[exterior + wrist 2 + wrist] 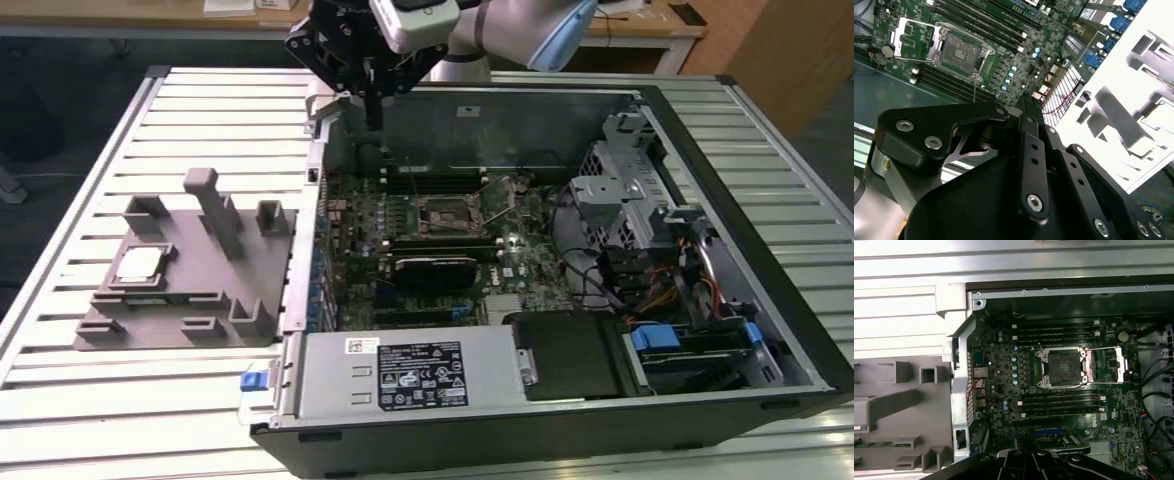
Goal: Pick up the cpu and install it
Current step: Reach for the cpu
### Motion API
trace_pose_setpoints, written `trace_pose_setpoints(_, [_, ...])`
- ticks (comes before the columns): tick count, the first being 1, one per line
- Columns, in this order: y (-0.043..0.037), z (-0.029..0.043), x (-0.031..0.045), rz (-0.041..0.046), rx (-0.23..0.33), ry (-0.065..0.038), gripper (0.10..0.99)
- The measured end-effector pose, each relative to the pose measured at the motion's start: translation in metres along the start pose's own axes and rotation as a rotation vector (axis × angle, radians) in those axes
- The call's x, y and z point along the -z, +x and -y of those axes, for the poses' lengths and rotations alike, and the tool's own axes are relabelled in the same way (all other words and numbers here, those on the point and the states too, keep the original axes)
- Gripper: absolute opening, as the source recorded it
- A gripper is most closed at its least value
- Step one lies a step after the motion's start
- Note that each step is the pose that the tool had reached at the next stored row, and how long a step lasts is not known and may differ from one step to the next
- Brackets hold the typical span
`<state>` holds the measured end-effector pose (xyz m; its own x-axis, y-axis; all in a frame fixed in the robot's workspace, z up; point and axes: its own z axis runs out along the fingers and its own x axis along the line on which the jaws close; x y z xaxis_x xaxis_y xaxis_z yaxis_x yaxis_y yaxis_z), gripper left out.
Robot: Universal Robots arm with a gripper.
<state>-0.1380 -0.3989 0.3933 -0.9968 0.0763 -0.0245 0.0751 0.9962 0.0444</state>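
Note:
The cpu [140, 262], a small silver square with a tan rim, lies flat in a recess of the grey fixture block [200, 290] at the exterior view's left, outside the computer case. In the second wrist view it shows as a pale square [1160, 112]. My gripper [375, 112] hangs above the far left corner of the case, well away from the cpu, with its black fingers together and nothing in them. The motherboard socket [447, 210] [1061, 367] [961, 50] stands empty with its metal load plate [1111, 365] flipped open.
The open computer case [747, 330] lies on a slatted metal table [80, 400]. Inside are memory sticks [1059, 331], a black card [441, 270], a power supply [400, 375], drive cages and cables [641, 230]. A tall post rises from the fixture block.

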Motion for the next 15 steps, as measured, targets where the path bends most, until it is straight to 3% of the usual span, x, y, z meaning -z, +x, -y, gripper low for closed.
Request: trace_pose_setpoints(15, [0.0077, 0.0006, 0.0002, 0.0000, 0.000, 0.000, 0.106])
